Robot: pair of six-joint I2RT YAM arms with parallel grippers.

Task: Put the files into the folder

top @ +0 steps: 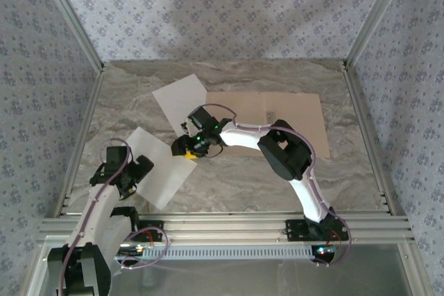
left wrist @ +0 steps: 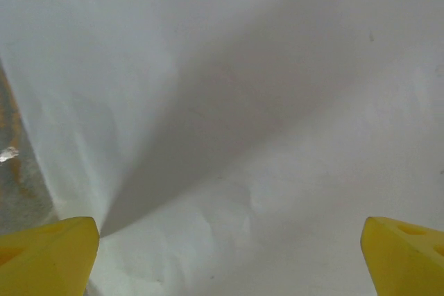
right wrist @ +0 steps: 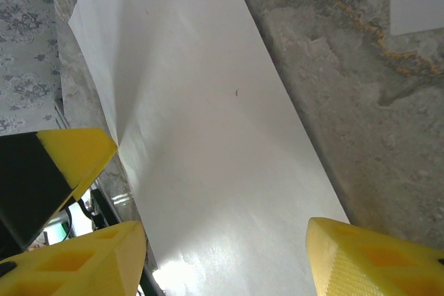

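Note:
The tan folder (top: 291, 119) lies flat at the back right of the table, with a small clip (top: 269, 114) on it. One white file (top: 177, 98) lies tilted at the folder's left edge and overlaps it. The other file (top: 166, 175) lies nearer, to the left. My left gripper (top: 139, 170) hovers over this near file (left wrist: 229, 102), open, its yellow fingertips (left wrist: 48, 254) wide apart with nothing between them. My right gripper (top: 186, 149) is at the same sheet's far right side, open above the paper (right wrist: 208, 136), its fingertips (right wrist: 374, 261) spread.
Marbled grey tabletop (top: 250, 178) with aluminium frame rails along the left, right and near edges (top: 229, 227). Patterned walls enclose the back and sides. A yellow-and-black piece (right wrist: 55, 164) shows at the left of the right wrist view.

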